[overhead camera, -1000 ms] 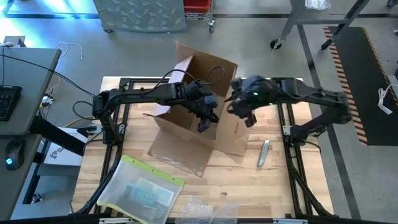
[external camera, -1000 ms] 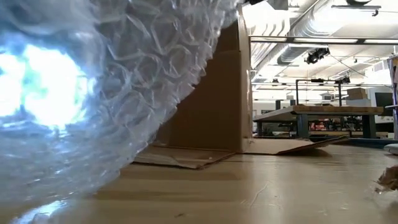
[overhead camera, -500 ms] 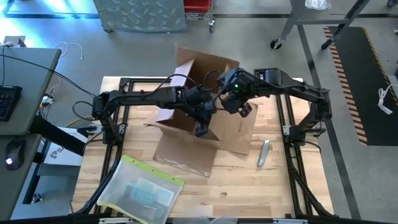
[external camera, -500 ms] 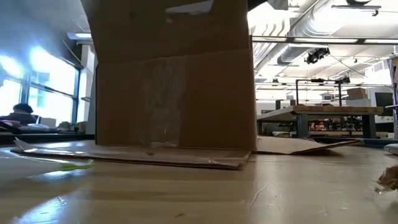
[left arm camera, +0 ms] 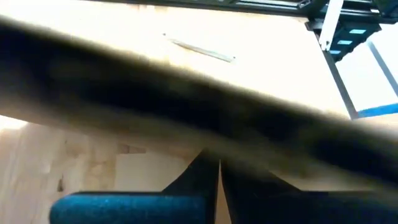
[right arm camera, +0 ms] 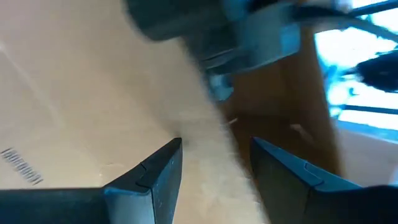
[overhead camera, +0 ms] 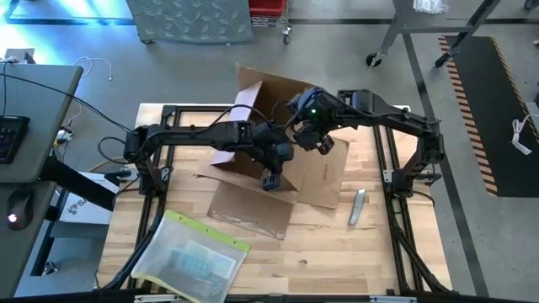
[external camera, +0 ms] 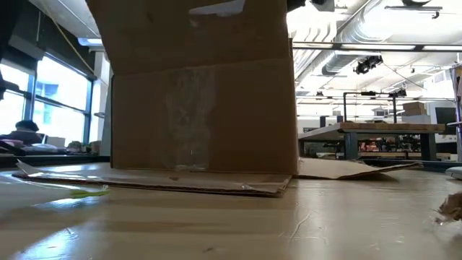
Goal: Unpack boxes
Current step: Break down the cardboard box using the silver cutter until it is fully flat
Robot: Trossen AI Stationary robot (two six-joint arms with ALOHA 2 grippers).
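Observation:
The brown cardboard box (overhead camera: 271, 99) stands open on the wooden table, filling much of the low view as box (external camera: 202, 108). Its near flap (overhead camera: 248, 210) and right flap (overhead camera: 322, 177) lie spread flat on the tabletop. My left gripper (overhead camera: 270, 179) reaches in from the table's left and is shut at the near right corner of the opening. My right gripper (overhead camera: 320, 141) hangs open above the box's right side, tipped down toward the inside, nothing between its fingers (right arm camera: 168, 163). What is inside the box is hidden. My left gripper meets the top edge of the box's near wall (left arm camera: 211, 146), close to its right corner, with its two fingers closed together on it. The fingers slant down from the table's left. Blur hides how far back the cardboard reaches. The box stays upright on the table.
A flat clear sleeve with a yellow edge (overhead camera: 195, 257) lies at the near left of the table. A small silvery oblong (overhead camera: 358, 207) lies right of the box. Black frame rails (overhead camera: 389, 181) run along both table sides. A crumpled scrap (external camera: 451, 206) shows at the low view's right.
My right gripper has swung from right of the box toward the far left, over the opening, rolling its wrist, still open. The crinkly film that filled the low view and lay at the table's near edge has slid out of sight. My left gripper has shifted slightly nearer.

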